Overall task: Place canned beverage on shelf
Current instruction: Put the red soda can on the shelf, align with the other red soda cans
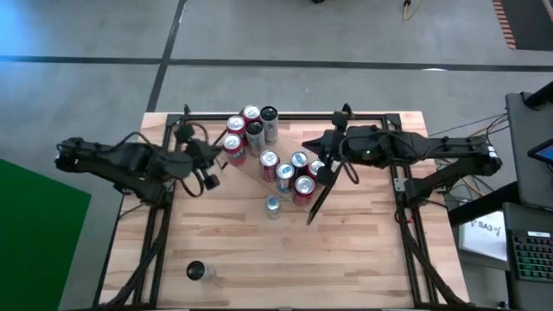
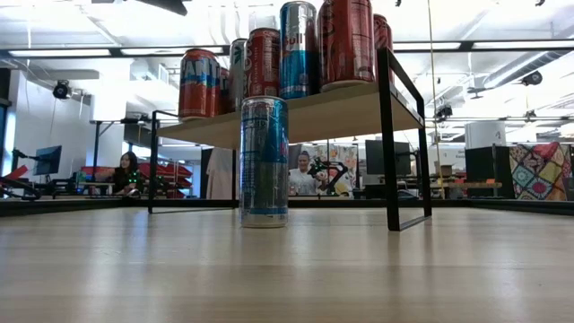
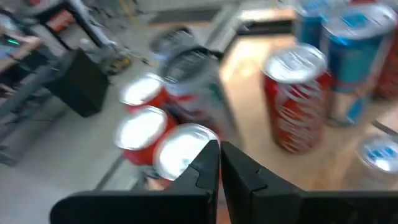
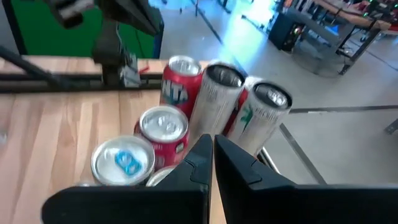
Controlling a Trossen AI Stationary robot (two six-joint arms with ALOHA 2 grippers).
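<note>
The wooden tabletop (image 2: 287, 269) faces a bright workshop. A blue-silver can (image 2: 264, 161) stands before the light-wood shelf (image 2: 359, 108), which carries several cans. Both the left end effector (image 3: 220, 163) and right end effector (image 4: 212, 155) are closed and empty.

My bench sits in an open robotics lab or workshop. Behind the table (image 2: 287, 269) I see ceiling strip lights (image 2: 81, 52), rows of desks with monitors (image 2: 47, 160), people (image 2: 126, 172) seated at them, and, from above, grey floor (image 1: 302, 34) marked with tape lines.
</note>
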